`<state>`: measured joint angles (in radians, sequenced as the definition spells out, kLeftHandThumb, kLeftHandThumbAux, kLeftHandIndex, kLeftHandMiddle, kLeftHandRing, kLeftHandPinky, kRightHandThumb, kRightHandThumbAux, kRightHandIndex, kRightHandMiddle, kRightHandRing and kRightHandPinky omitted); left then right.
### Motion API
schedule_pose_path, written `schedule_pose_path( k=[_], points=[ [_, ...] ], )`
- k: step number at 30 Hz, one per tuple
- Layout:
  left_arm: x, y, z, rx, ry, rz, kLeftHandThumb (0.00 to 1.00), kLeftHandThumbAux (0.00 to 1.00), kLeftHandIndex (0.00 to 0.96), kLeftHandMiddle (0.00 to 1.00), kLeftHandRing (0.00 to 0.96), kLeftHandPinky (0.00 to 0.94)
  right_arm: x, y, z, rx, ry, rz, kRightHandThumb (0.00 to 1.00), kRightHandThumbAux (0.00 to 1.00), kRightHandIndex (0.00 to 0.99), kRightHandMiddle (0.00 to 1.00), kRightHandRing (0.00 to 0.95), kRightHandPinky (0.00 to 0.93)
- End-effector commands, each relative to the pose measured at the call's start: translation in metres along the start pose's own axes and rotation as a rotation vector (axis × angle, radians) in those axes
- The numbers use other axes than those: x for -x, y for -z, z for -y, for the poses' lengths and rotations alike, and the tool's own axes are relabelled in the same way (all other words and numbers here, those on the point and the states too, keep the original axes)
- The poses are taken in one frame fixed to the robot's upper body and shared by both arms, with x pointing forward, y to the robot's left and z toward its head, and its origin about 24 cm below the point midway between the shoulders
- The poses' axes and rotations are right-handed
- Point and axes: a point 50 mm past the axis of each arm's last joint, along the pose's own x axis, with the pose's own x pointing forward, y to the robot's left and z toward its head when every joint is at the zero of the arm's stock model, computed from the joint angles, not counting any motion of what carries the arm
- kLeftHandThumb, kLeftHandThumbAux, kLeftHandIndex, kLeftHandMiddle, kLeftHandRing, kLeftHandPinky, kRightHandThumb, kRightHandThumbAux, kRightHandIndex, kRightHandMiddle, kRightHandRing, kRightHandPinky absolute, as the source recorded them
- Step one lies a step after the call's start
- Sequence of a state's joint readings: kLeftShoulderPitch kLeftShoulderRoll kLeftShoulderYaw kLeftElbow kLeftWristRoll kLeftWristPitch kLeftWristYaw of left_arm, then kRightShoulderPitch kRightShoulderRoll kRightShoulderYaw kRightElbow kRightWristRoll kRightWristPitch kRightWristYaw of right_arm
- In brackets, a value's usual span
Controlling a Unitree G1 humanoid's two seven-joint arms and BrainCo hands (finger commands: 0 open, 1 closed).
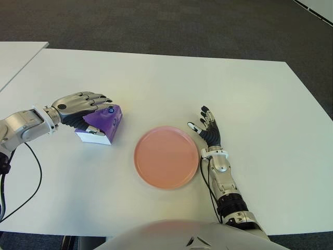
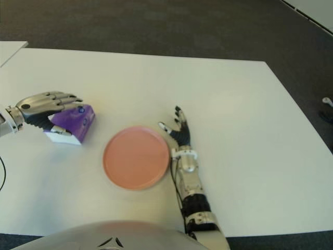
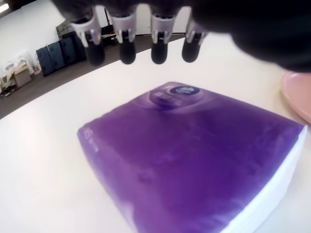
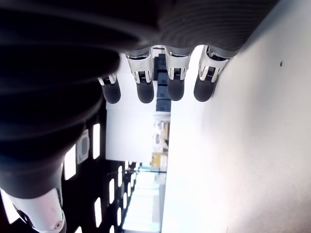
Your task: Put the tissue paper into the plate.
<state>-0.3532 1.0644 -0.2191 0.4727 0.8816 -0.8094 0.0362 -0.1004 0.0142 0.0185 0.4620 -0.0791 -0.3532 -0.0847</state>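
Note:
A purple tissue pack (image 1: 105,121) with a white underside lies on the white table (image 1: 250,104), left of the pink plate (image 1: 166,156). My left hand (image 1: 101,103) reaches over the pack from the left. In the left wrist view its fingers (image 3: 127,51) stretch out above the pack (image 3: 194,160) with a gap between them, and the thumb is hidden. The plate holds nothing. My right hand (image 1: 207,125) shows just right of the plate, fingers spread and holding nothing.
A second white table (image 1: 15,54) stands at the far left, with dark carpet beyond. A black cable (image 1: 31,177) hangs from my left arm. The plate's rim (image 3: 296,94) shows close to the pack in the left wrist view.

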Motion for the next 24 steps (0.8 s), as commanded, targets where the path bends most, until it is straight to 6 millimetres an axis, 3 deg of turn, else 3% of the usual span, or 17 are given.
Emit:
schedule_pose_path(
  k=[1, 24],
  points=[
    [-0.0043, -0.0033, 0.0039, 0.012, 0.013, 0.009, 0.341, 0.103, 0.0, 0.0, 0.0, 0.0, 0.0164, 0.026, 0.0029, 0.001, 0.009, -0.133, 0.157, 0.708, 0.0, 0.026, 0.032, 0.073],
    [-0.0076, -0.004, 0.0034, 0.007, 0.001, 0.001, 0.328, 0.104, 0.0, 0.0, 0.0, 0.0, 0.0173, 0.0251, 0.0066, 0.008, 0.002, -0.135, 0.151, 0.706, 0.0, 0.021, 0.028, 0.063]
  ],
)
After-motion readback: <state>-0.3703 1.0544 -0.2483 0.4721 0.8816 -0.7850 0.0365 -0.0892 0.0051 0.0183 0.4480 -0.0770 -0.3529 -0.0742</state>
